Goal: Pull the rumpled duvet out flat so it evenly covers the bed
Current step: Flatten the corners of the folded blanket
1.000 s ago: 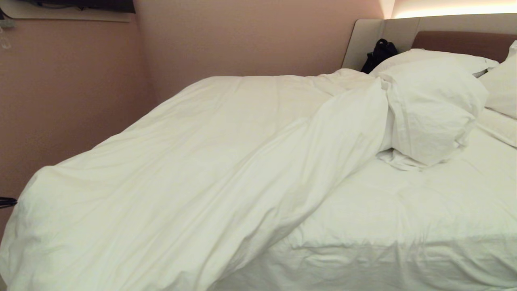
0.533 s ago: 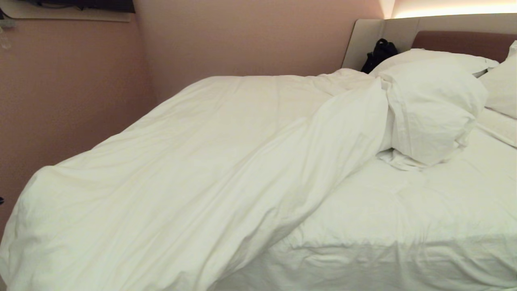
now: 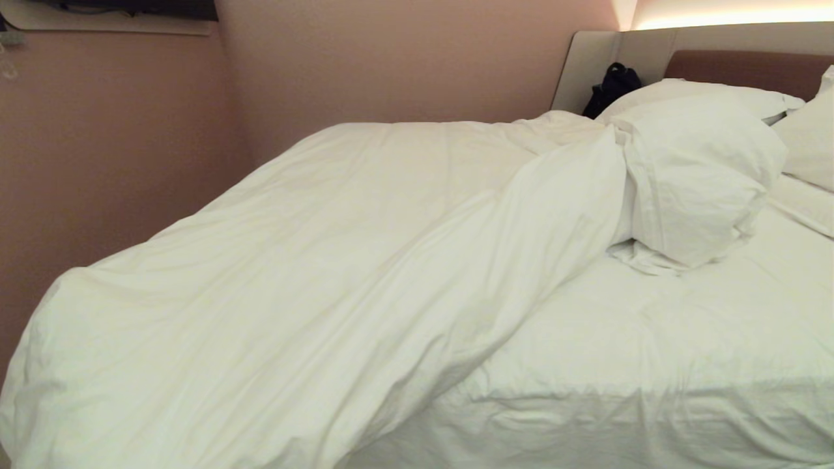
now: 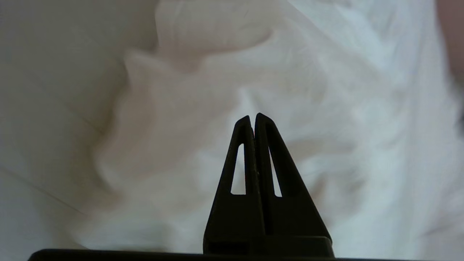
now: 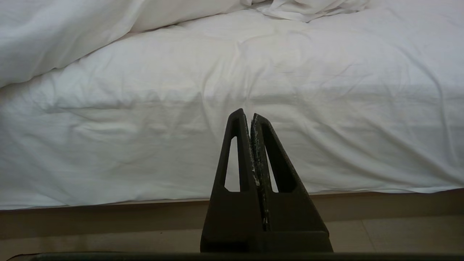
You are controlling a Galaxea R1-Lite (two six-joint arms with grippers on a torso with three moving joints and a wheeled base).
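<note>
Closed tight with nothing between them, the jaws of the left gripper (image 4: 253, 116) point at rumpled white cloth that fills the left wrist view; those of the right gripper (image 5: 250, 115) are likewise pressed together and empty, aimed at the sheeted side of the bed (image 5: 326, 119) above its beige base; neither arm shows in the head view. Across the left and centre of the head frame the duvet (image 3: 313, 286) lies bunched on a diagonal, its lower-left corner spilling over the mattress edge, its upper end twisted against the pillows (image 3: 704, 169) at upper right; the fitted sheet (image 3: 684, 339) lies uncovered at lower right. Puffy and soft, the quilt looks likely to sag, fold and drag rather than slide as a sheet; a pinch of cover alone may slip off the filling. The long folded edge running from centre bottom towards the pillows looks the best place to take hold.
</note>
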